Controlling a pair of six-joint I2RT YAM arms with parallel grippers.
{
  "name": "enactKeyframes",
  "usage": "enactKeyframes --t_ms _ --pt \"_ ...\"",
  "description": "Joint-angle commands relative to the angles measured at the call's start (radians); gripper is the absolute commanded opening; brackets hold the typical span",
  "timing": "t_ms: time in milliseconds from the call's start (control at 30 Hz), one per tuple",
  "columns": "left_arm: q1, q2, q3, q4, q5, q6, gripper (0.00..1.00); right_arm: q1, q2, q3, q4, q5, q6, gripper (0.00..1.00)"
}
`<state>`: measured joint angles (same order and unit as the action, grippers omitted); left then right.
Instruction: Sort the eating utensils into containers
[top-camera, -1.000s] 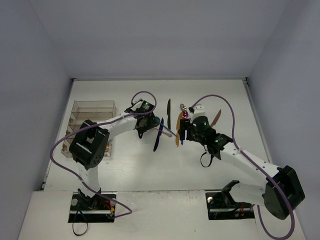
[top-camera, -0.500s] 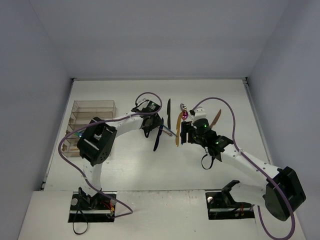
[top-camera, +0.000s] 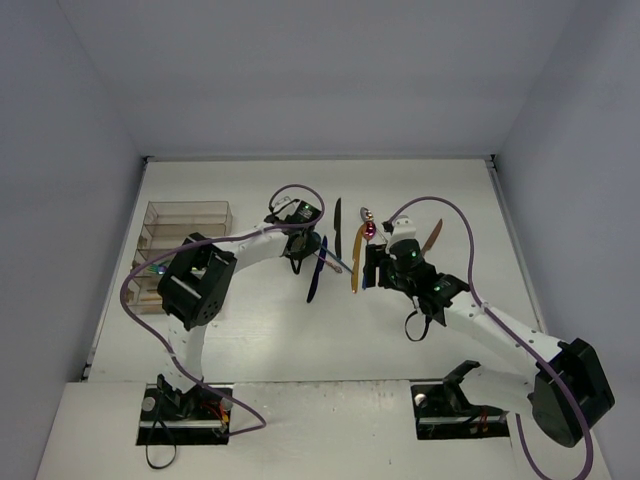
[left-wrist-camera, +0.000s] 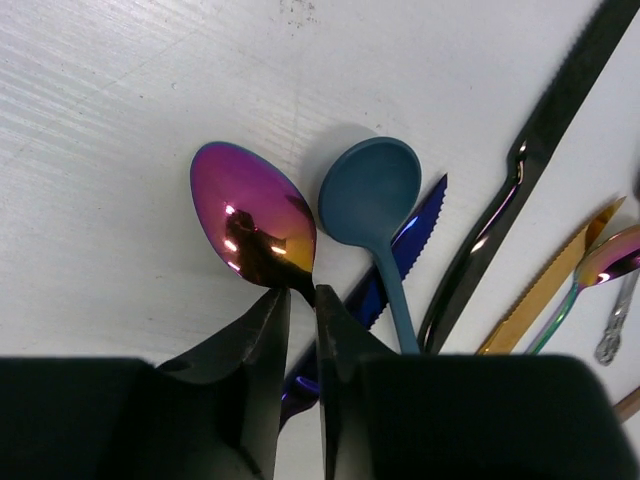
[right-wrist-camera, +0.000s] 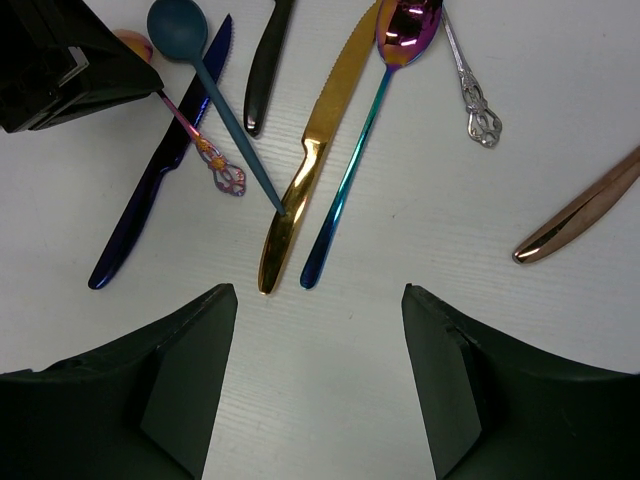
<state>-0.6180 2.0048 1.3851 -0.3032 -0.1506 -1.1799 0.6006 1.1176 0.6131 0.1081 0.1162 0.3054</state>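
Shifted right since earlier, the left tool (left-wrist-camera: 300, 296) pinches the pink spoon (left-wrist-camera: 252, 220) by its neck on the bench (left-wrist-camera: 120, 120); the thin hold may slip or drag the blue knife (left-wrist-camera: 428, 212). Meanwhile the right tool (right-wrist-camera: 318, 296) gapes empty.

I read pink spoon (left-wrist-camera: 255, 222) as mirror-polished metal w/ iridescent finish; teal spoon (left-wrist-camera: 372, 190) matt, smooth; black knife (left-wrist-camera: 560, 100) glossy; gold knife (right-wrist-camera: 330, 100) polished metal. Table (left-wrist-camera: 120, 120) white, fine-grained, matt. Tray (top-camera: 188, 206) clear plastic.
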Motion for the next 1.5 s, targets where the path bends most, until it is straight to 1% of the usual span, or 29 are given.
enactKeyframes --t_ms 0,100,267,533,733,900,1000,1133,1300,1467 --pt "0.024 0.0 0.003 -0.042 -0.03 -0.018 0.04 -0.009 -0.027 0.002 0.039 0.028 -0.011 0.64" --pt "0.043 -0.03 -0.019 -0.021 -0.031 -0.004 0.0 -0.009 -0.022 0.004 0.041 0.026 -0.012 0.64" --pt "0.07 -0.106 -0.051 0.047 -0.026 0.042 0.0 -0.009 -0.013 0.007 0.041 0.022 -0.011 0.64" --pt "0.084 -0.248 -0.051 0.078 -0.045 0.139 0.0 -0.011 -0.009 0.01 0.041 0.014 -0.01 0.64" --pt "0.113 -0.322 -0.063 0.096 -0.009 0.138 0.0 -0.01 0.007 0.022 0.039 -0.001 -0.008 0.64" --pt "0.242 -0.394 -0.078 0.061 -0.004 0.143 0.0 -0.011 0.0 0.022 0.039 -0.004 -0.011 0.64" --pt "0.369 -0.442 -0.104 0.061 0.003 0.135 0.0 -0.012 0.006 0.022 0.041 -0.004 -0.012 0.64" --pt "0.5 -0.456 -0.115 0.07 0.029 0.141 0.0 -0.011 0.02 0.027 0.041 -0.013 -0.009 0.64" --pt "0.661 -0.404 -0.093 0.092 0.076 0.14 0.0 -0.01 0.028 0.031 0.041 -0.014 -0.011 0.64" --pt "0.728 -0.305 -0.055 0.126 0.12 0.111 0.0 -0.01 0.032 0.03 0.039 -0.017 -0.007 0.64"
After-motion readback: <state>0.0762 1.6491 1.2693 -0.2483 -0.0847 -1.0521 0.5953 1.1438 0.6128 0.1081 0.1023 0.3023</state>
